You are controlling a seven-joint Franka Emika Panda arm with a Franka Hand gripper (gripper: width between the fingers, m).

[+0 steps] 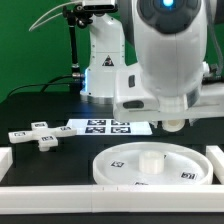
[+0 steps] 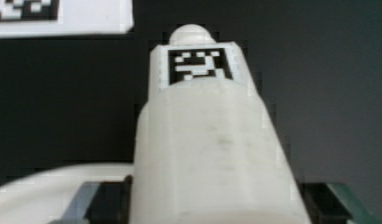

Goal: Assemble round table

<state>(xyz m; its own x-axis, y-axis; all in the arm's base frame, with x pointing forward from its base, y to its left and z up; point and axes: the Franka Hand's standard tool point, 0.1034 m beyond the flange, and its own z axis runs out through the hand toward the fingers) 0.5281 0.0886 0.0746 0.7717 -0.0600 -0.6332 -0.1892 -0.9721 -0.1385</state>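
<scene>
End effector (image 2: pixel 214 197) is seen clamped on the cylinder leg (image 2: pixel 202 120); the round disc (image 1: pixel 115 162) is laid on the worktop (image 1: pixel 40 106).

White round disc (image 1: pixel 175 158), black-and-white square tags. Beside the disc, cross-shaped base (image 1: pixel 38 133): white, same tags. Beyond the disc, marker board (image 1: pixel 108 126): white, black tags. White leg (image 2: pixel 202 140), one tag. Black tabletop (image 1: pixel 40 105).
</scene>
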